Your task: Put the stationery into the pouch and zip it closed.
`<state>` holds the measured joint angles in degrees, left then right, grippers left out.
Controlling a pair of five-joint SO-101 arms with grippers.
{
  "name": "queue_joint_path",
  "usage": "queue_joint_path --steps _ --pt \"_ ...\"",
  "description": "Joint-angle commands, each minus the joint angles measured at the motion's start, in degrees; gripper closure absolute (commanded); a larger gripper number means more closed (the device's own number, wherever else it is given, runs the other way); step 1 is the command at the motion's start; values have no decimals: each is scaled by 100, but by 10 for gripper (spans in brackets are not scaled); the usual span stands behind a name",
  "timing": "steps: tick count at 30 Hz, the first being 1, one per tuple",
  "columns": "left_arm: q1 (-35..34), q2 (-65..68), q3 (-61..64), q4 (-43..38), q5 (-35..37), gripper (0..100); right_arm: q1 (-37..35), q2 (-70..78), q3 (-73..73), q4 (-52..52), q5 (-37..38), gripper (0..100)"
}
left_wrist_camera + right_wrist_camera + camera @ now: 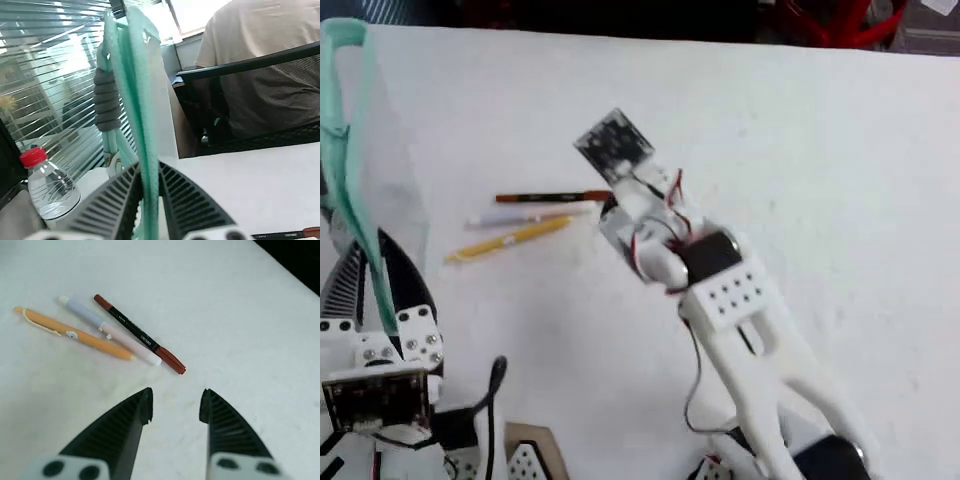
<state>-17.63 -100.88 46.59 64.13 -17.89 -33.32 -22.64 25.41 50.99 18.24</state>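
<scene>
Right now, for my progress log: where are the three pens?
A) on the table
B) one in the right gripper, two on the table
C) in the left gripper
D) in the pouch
A: the three pens lie side by side on the table ahead of the open right gripper, while the left gripper holds only the pouch.

Overhead and close right-wrist views share pens point(110, 330); left-wrist apparently faces outward.

White table point(820, 150) with orange pen point(510, 240), pale pen point(532, 213), dark marker point(550, 197)
</scene>
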Motion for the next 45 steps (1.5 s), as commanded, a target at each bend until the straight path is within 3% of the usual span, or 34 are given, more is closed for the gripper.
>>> queue_joint_path --steps 1,5,10,15,19,25,33,40,45 --pt "-207 48 378 44 246 977 -163 1446 -1873 664 79 819" --pt "-207 22 818 325 668 977 -365 3213 -3622 1253 510 812" --pt "-207 13 905 325 721 977 -716 5033 -5116 1516 2101 811" --pt "-242 13 932 369 721 977 -743 6290 -6541 1508 2145 811" --pt "-655 13 1213 237 1002 977 -769 6985 -7244 1569 2180 811" --pt "-1007 13 1855 -299 1213 977 -884 7565 -7886 1596 2145 811" --pt "-1007 4 1960 -290 1574 977 -866 7855 -8026 1982 2198 813" --pt "-1007 4 1969 -281 1574 977 -954 7864 -8229 2404 2778 816" --pt "-1007 4 1969 -281 1574 977 -954 7864 -8237 2378 2796 933"
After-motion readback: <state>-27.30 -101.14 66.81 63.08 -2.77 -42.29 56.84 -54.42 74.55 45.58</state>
